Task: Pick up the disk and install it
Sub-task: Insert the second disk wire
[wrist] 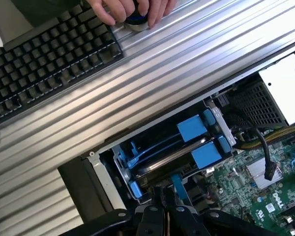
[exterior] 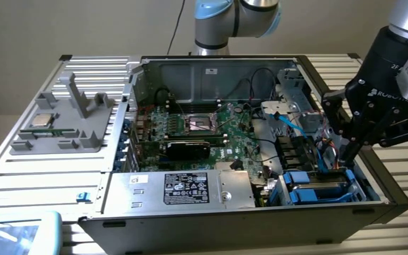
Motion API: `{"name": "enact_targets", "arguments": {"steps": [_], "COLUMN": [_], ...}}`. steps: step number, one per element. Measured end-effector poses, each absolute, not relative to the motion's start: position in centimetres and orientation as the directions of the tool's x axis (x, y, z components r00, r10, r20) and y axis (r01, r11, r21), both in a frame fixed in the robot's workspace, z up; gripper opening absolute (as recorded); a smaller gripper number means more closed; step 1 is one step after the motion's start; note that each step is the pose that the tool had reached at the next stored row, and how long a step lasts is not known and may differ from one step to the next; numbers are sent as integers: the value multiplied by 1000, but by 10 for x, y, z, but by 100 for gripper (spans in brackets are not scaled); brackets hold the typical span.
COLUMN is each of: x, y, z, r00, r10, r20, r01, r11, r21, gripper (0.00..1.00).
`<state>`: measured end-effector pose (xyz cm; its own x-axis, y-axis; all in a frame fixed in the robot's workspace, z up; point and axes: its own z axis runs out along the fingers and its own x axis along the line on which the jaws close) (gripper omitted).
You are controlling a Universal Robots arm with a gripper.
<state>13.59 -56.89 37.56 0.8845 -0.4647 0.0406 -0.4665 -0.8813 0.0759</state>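
Observation:
The disk lies in the drive bay at the case's front corner on the exterior view's right, grey metal inside a bright blue carrier. In the wrist view the disk shows as a grey edge between blue tabs, stacked with another blue carrier. My gripper reaches down into the case just above the bay's inner edge. Its fingers are pressed together, shut, with nothing visible between them. A thin blue strip runs right beside the fingertips.
The open computer case holds a motherboard, a silver power supply box and a blue cable. A grey fixture with a small chip sits on the ribbed table. A keyboard and a person's hand are close by.

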Motion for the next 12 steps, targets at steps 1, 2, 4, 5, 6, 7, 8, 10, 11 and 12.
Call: {"name": "enact_targets", "arguments": {"steps": [1,2,4,5,6,7,8,10,11,12], "x": [136,136,136,136,136,136,136,136,136,136], "y": [-569,-569,-569,-569,-569,-569,-569,-569,-569,-569], "z": [376,376,375,375,375,375,375,375,375,375], "r00": [892,900,916,923,930,936,942,954,959,964], "r10": [-449,-433,-399,-383,-366,-349,-332,-297,-280,-263], "r20": [41,41,41,41,41,41,41,40,40,40], "r01": [-451,-435,-401,-385,-368,-351,-334,-299,-282,-265], "r11": [-889,-897,-913,-920,-927,-933,-939,-951,-956,-961], "r21": [76,76,76,76,76,76,76,76,75,75], "gripper": [11,11,11,11,11,11,11,11,11,11]}}
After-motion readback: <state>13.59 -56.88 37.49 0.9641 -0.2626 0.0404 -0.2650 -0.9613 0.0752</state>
